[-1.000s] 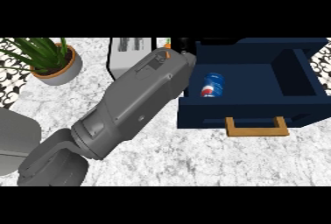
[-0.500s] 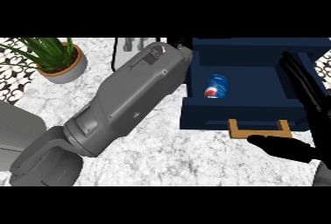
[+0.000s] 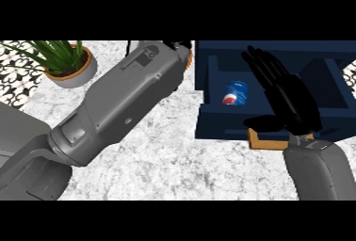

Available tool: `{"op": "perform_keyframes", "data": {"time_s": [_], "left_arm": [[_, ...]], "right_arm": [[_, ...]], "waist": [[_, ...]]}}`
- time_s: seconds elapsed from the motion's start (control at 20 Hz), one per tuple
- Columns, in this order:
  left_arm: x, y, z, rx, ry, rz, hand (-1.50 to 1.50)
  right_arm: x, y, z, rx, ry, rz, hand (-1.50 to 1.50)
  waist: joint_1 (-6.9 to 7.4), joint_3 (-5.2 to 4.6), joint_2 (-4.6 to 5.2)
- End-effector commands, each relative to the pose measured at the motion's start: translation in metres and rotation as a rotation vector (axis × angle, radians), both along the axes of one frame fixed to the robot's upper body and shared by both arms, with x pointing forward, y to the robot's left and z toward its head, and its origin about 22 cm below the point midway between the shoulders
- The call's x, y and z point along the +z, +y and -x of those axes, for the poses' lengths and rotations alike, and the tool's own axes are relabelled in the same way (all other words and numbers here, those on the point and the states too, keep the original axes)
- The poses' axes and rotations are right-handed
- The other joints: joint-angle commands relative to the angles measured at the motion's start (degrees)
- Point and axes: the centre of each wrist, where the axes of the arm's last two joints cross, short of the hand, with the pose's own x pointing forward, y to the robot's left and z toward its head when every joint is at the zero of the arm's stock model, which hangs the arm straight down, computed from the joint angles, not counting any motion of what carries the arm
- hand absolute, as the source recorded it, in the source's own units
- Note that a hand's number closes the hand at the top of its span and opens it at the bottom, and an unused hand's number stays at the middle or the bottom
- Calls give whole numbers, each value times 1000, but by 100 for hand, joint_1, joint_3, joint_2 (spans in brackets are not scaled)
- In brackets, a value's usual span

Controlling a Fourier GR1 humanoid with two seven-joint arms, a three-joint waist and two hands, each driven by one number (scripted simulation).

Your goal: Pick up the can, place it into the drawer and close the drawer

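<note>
Inside, toward the left of the open drawer (image 3: 224, 128), the can (image 3: 235, 93) lies on the drawer's floor. It is blue with a red and white patch at its near end, and no hand holds it. The drawer is dark navy and stands pulled out toward the near side. A pale wooden handle (image 3: 268, 141) is on its front wall.

Just right of the can, the right hand (image 3: 290, 102) reaches over the drawer. Its black fingers (image 3: 262, 63) are straight and spread, pointing toward the far side. Its thumb (image 3: 259, 123) sticks out to the left above the front wall, close to the handle. It pinches nothing, and whether it touches the drawer cannot be told. The right forearm (image 3: 321, 170), grey, comes up from the near right edge and covers the handle's right part.

The grey left forearm (image 3: 122, 110) runs slantwise across the tabletop (image 3: 182, 165) from the near left corner toward the far middle. It ends just left of the drawer's far left corner. Only a dark scrap of the left hand (image 3: 179, 45) shows there, so it cannot be told whether it is spread or closed.

The tabletop is pale marble. At its far left stands a green plant (image 3: 49, 52) in a round pot (image 3: 73, 75), well apart from the drawer.
</note>
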Motion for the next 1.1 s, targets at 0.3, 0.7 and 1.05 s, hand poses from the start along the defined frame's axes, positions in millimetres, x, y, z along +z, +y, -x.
{"op": "perform_keyframes", "data": {"time_s": [0.3,0.7,1.05], "left_arm": [[-4,45,2,37,3,-5,-150],[10,67,8,30,3,-6,-150],[25,91,7,56,-19,-13,-150]], "right_arm": [[-55,28,-63,-94,26,137,-150],[-91,16,-87,-173,-7,209,-150],[-85,16,-109,-225,-69,195,-150]], "waist": [[49,4,13],[117,10,32],[164,12,81]]}}
